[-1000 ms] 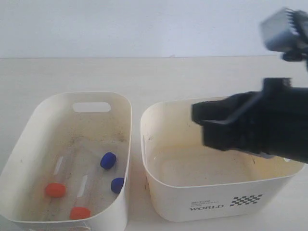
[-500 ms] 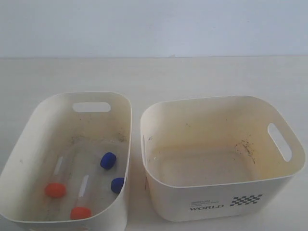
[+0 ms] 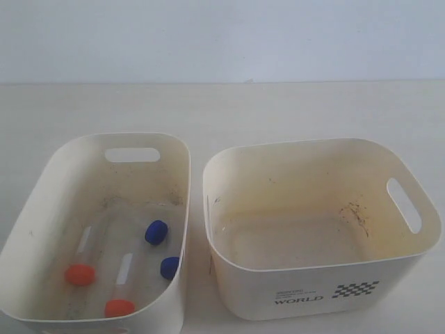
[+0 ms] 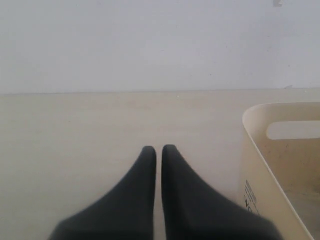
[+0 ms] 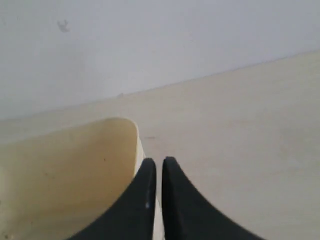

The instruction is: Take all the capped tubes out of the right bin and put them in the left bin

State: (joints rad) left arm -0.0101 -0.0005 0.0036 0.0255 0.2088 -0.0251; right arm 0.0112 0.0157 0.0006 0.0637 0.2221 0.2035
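Observation:
All four capped tubes lie inside the left bin [image 3: 42, 209], the plain grimy tub. Two have orange-red caps [image 3: 80, 274] [image 3: 119, 307] and two have blue caps [image 3: 156, 232] [image 3: 170, 267]. The right bin [image 3: 299, 296], printed "WORLD", holds no tube. Neither gripper shows in the exterior view. In the left wrist view my left gripper [image 4: 159, 148] is shut and empty over bare table, with a cream tub wall [image 4: 260, 165] beside it. My right gripper [image 5: 159, 161] is shut and empty, just outside a cream tub's rounded corner [image 5: 131, 131].
Both tubs stand side by side near the front of a pale wooden table [image 3: 222, 111], with a narrow gap between them. A plain white wall [image 3: 222, 35] backs the table. Dark specks mark the right bin's inner wall [image 3: 354, 212].
One second ago the right arm hung over the right bin in the exterior view; it has since drawn out of that view. The nearest orange-capped tube has settled slightly.

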